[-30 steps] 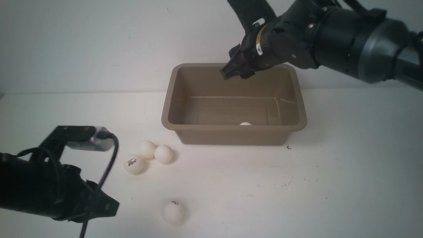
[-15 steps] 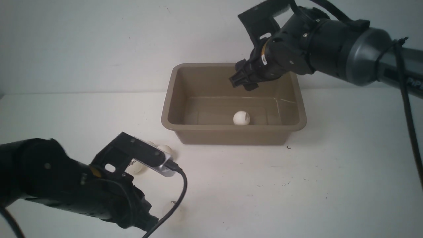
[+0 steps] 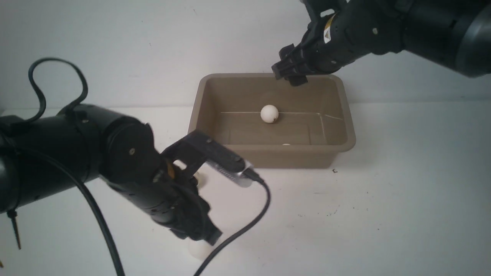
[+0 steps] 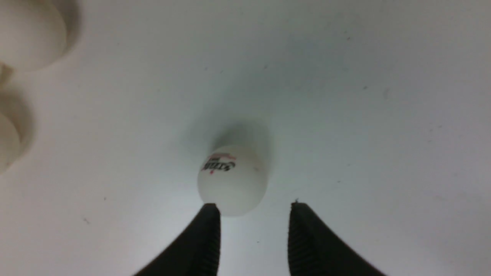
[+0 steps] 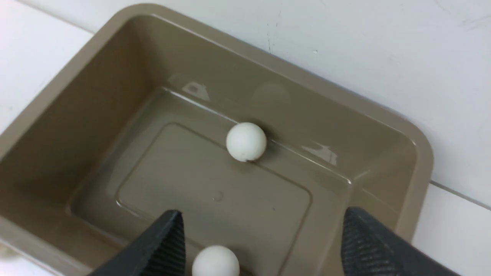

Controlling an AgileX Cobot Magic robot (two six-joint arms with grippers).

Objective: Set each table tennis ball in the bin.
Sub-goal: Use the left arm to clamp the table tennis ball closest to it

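Observation:
The taupe bin [image 3: 299,158] stands at the back middle of the table. Two table tennis balls lie in it: one [image 3: 269,114] by the back wall, one [image 3: 285,144] just showing behind the front wall. The right wrist view shows both balls, the far one [image 5: 246,142] and the near one [image 5: 215,262]. My right gripper [image 3: 291,73] hangs open over the bin's back rim, holding nothing. My left gripper [image 4: 253,209] is open, low over the table. A logo ball [image 4: 232,180] lies just beyond its tips, nearer one finger [image 4: 209,230]. That ball [image 3: 199,250] peeks out under the arm.
Two more balls, one [image 4: 30,34] and another [image 4: 5,142], lie at the edge of the left wrist view; my left arm hides most of that cluster in the front view. A black cable [image 3: 245,226] trails from the left wrist across the table. A white wall stands behind the bin.
My left arm swung right and a little back over the near ball, and its jaws parted. My right gripper stayed near the bin's back rim. The dropped ball rolled to the bin's back wall.

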